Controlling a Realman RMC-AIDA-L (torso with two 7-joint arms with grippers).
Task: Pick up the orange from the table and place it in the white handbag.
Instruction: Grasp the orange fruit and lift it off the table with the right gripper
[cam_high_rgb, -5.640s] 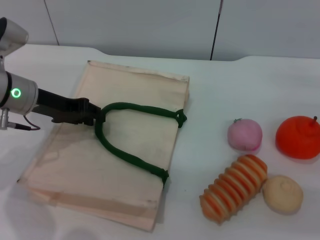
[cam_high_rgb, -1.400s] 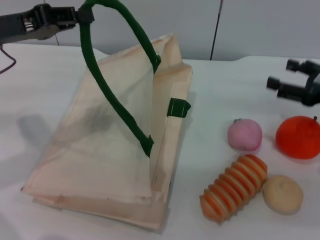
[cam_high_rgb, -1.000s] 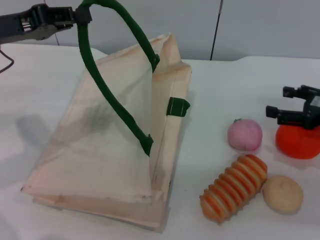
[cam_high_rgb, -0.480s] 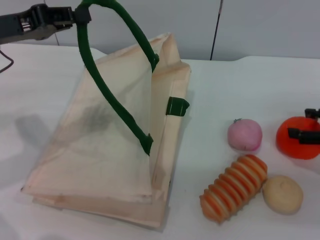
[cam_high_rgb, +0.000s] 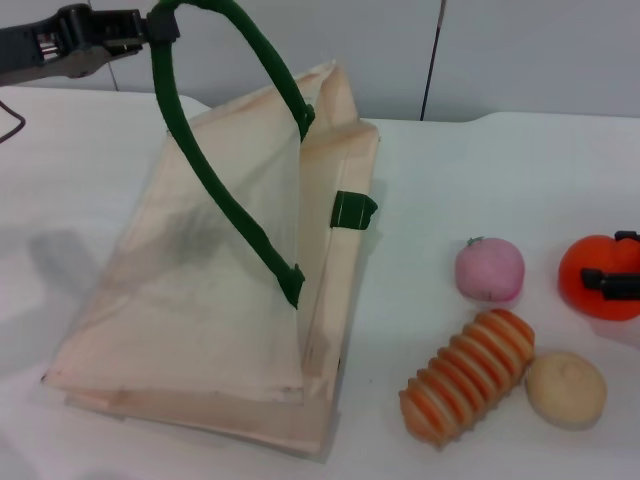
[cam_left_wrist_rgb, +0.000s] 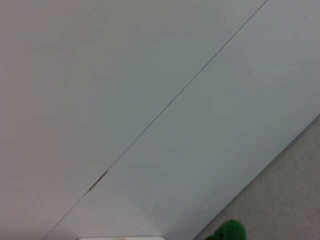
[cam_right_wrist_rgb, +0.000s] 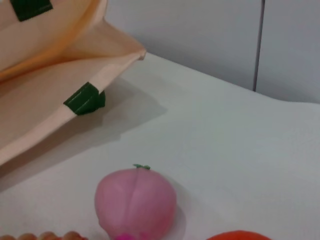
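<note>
Closing on the orange (cam_high_rgb: 592, 277) at worktop (cam_high_rgb: 450, 190) right edge: right gripper (cam_high_rgb: 612, 283) straddles it, width unclear. Seat deep & centred. Left gripper (cam_high_rgb: 150, 25) holds handle, white handbag (cam_high_rgb: 230, 280) open.

The white handbag (cam_high_rgb: 230, 290) lies left on the table (cam_high_rgb: 450, 180); the orange (cam_high_rgb: 592, 278) sits far right, seemingly between gripper fingers.

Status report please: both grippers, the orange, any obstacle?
Left gripper shut on green handle, holding white handbag open. Right gripper at orange, on table. Pink fruit beside it.
</note>
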